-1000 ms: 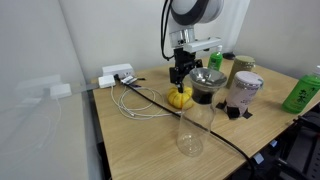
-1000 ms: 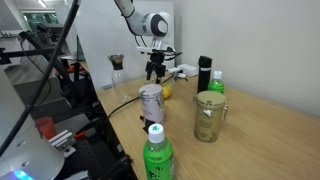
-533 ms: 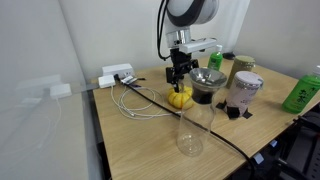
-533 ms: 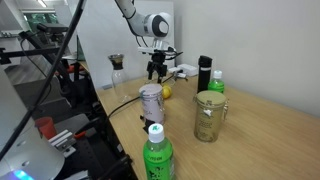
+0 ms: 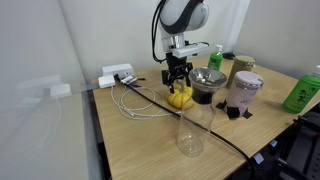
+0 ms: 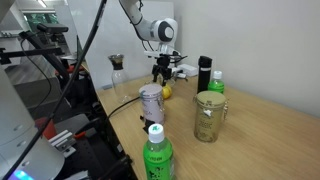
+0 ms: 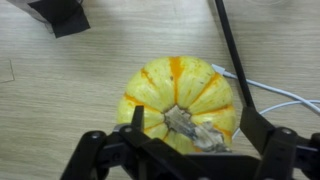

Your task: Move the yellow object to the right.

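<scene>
The yellow object (image 7: 180,100) is a small ribbed yellow-orange pumpkin with a dry stem, resting on the wooden table. It shows in both exterior views (image 5: 180,97) (image 6: 167,92). My gripper (image 7: 192,122) hangs directly above it, open, with one finger on each side of the pumpkin; I cannot tell if they touch it. In an exterior view the gripper (image 5: 177,80) sits just over the pumpkin, and it shows in the other one too (image 6: 162,72).
A clear glass bottle (image 5: 191,128) stands in front of the pumpkin. A pink canister, an olive-green canister, green bottles (image 5: 302,92) (image 6: 156,157) and a black bottle (image 6: 204,73) stand nearby. White and black cables (image 5: 140,100) run beside the pumpkin.
The arm has shifted slightly and the gripper has come down a little closer over the pumpkin. The pumpkin has not moved.
</scene>
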`<state>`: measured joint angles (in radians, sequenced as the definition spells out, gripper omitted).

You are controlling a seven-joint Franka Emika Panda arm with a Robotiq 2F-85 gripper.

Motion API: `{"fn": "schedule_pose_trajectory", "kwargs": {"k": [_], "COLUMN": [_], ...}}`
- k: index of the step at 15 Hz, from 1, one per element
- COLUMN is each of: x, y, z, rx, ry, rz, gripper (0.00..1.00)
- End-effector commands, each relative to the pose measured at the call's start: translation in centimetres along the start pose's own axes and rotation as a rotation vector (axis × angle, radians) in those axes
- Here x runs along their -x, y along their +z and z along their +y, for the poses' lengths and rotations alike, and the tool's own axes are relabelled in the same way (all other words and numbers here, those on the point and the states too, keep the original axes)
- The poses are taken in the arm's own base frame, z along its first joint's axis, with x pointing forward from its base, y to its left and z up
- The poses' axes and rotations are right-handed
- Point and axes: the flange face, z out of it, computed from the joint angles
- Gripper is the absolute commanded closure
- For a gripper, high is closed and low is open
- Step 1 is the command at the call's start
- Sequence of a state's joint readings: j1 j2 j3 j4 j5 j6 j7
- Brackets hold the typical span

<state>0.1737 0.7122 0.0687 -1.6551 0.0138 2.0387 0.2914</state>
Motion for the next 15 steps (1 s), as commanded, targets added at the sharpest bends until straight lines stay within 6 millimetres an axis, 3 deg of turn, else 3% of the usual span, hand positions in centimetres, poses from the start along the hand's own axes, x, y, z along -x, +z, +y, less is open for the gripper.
{"fn": "schedule_pose_trajectory", "kwargs": {"k": [1,6,12,13,14,15], "x": [-0.5,-0.1,0.0,0.0,0.1,0.1], "y": [-0.5,-1.3,-1.7,-1.8,-1.8,-1.9], "z": [-0.2,0.0,0.7,0.8,0.9,0.9], "rx": [-0.023,-0.051,-0.041,-0.043,-0.044,-0.048], "ry": [0.002,0.026,0.048,0.057,0.058,0.062], "rz": [-0.027,-0.06,-0.069,-0.067,-0.067,-0.068], "gripper": [0.29,0.64,0.75,0.88,0.94,0.93]}}
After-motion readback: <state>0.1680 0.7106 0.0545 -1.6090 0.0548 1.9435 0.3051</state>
